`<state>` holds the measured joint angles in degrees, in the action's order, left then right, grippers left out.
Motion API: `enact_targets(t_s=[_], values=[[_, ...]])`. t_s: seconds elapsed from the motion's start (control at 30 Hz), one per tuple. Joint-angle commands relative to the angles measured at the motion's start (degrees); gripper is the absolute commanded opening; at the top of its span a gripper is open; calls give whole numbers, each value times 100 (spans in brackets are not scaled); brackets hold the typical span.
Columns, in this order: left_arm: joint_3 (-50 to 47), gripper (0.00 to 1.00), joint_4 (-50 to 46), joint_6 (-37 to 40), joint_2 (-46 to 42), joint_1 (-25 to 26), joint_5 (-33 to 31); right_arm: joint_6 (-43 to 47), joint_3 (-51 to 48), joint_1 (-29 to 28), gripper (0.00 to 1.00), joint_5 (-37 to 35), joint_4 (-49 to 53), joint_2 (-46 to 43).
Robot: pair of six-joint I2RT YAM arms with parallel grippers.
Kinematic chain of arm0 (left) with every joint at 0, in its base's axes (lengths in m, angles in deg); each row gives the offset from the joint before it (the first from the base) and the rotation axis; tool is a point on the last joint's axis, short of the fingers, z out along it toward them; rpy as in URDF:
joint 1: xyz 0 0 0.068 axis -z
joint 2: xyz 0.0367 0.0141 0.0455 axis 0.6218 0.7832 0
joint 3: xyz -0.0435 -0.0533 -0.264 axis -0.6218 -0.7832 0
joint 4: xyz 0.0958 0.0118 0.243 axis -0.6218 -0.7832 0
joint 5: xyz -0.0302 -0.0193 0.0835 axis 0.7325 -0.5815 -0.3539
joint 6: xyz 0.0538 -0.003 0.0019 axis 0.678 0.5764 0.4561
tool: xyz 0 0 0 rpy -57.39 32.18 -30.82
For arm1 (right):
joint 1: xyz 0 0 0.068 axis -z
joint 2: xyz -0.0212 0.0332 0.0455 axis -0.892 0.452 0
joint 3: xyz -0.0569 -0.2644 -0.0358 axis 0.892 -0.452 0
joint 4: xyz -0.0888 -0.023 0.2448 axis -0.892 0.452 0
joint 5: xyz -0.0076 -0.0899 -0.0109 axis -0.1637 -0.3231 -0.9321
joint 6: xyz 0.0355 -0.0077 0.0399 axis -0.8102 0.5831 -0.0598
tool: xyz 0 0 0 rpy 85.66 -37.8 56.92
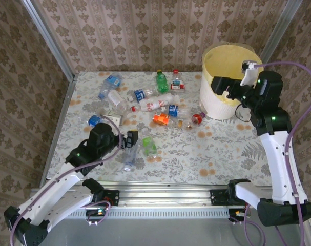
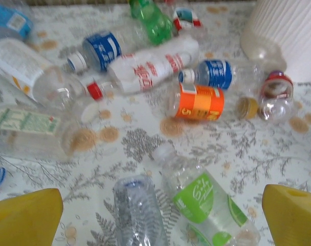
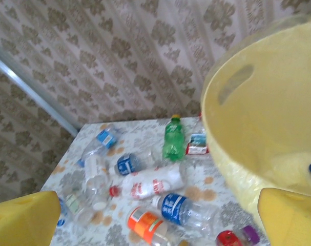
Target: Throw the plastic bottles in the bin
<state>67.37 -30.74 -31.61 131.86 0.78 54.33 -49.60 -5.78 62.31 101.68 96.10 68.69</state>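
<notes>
Bottles point(image 1: 154, 104): strewn on table point(image 1: 222, 148) beside bin point(image 1: 216, 105).
My left gripper point(image 1: 130, 139): wide, empty, above them.
My right gripper point(image 1: 223, 88): wide, empty, at bin rim.

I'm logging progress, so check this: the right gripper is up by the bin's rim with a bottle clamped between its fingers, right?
Not quite. The right gripper is up by the rim of the bin, but it is open and holds nothing, as the right wrist view shows.
</notes>
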Motion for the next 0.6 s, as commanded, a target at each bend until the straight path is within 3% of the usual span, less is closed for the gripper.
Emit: enact_targets(t_s=[0.0,0.2,0.4,0.57], values=[[193,100,-299,-257,80,-37,425,-76,-357,-218,100,523,258,-218],[141,100,-675,-511,389,100,749,327,-922,-706,100,349,817,-342],[206,99,-873,-795,1154,260,579,284,-1433,-933,100,299,897,-351],[417,94,-1374,-1104,1834,320,325,268,-1634,-1081,100,281,909,-332]])
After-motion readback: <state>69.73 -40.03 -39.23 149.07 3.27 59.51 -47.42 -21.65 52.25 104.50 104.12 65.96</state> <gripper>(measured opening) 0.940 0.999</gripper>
